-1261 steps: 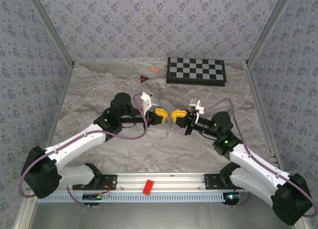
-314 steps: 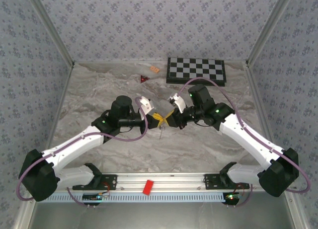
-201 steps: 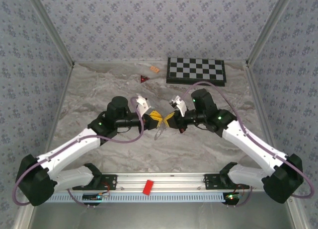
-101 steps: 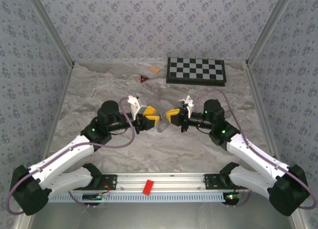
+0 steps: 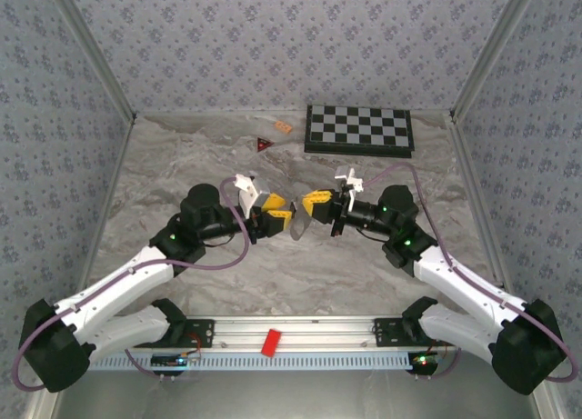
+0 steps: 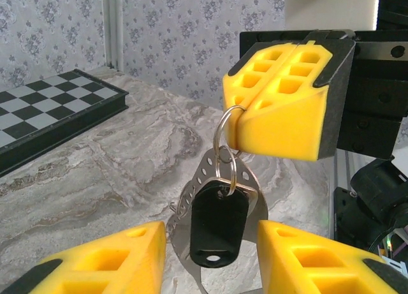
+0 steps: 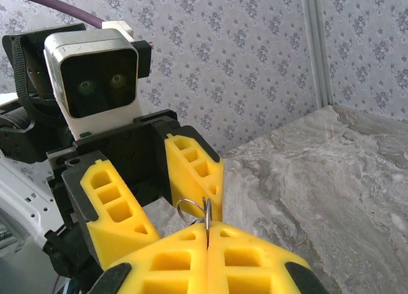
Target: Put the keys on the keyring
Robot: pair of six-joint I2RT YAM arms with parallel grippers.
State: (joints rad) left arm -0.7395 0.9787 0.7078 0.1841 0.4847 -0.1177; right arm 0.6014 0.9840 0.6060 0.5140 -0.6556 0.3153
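My right gripper [image 7: 207, 233] is shut on the split ring [image 7: 194, 212] of the keyring, held above the table. Below that ring hang the black-headed key [image 6: 220, 224] and the pale silvery elongated keyring plate [image 6: 199, 179] with small holes. The key is threaded on the ring. My left gripper [image 6: 210, 256] faces the right gripper [image 6: 236, 120]. It is open, one yellow finger on each side of the black key, touching neither. From above, the left gripper [image 5: 275, 215] and right gripper [image 5: 314, 207] meet tip to tip over mid-table, with the keyring [image 5: 296, 228] dangling between.
A chessboard [image 5: 358, 128] lies at the back right of the marble table. A small red triangle [image 5: 264, 144] and an orange chip [image 5: 284, 126] lie to its left. A red piece [image 5: 270, 343] sits on the front rail. Walls stand close on three sides.
A second ago the two grippers were pressed together over mid-table. They have drawn slightly apart, the left arm pulling back leftward. The ring with key stays in the right gripper.
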